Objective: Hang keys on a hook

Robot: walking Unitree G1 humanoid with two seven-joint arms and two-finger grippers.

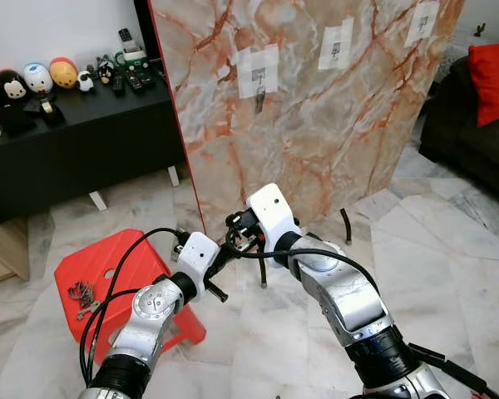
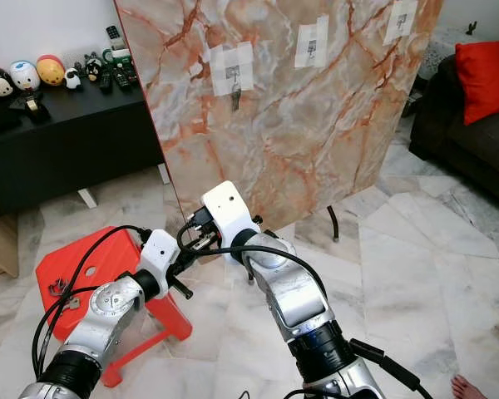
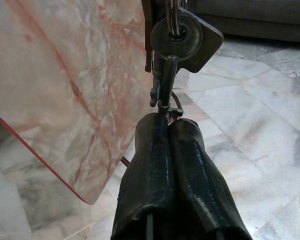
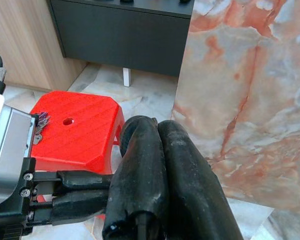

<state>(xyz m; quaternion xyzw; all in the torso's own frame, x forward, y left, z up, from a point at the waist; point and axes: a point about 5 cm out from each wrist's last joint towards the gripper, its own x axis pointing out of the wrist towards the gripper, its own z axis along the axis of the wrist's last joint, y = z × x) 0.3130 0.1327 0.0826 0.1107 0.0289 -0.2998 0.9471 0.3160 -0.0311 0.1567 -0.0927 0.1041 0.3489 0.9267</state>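
Two silver arms were raised at the lower centre of the left eye view, wrists bent inward so that the grippers met before the marble-patterned board (image 1: 316, 108), which filled the upper centre. The right gripper (image 1: 235, 238) was turned toward the left of the frame, and the left gripper (image 1: 233, 241) was reached up to it from the lower left. A red stool (image 1: 100, 266) was seen at the lower left, with a second bunch of keys (image 1: 81, 298) lying on its seat. White taped hooks (image 1: 259, 71) were seen high on the board, one already carrying a key.

In the left wrist view, the left gripper's fingers (image 3: 160, 165) were pressed together on a keyring, from which the keys (image 3: 182, 37) extended beyond the fingertips. In the right wrist view, the right gripper's fingers (image 4: 165, 170) were closed against each other, with nothing visibly held between them.
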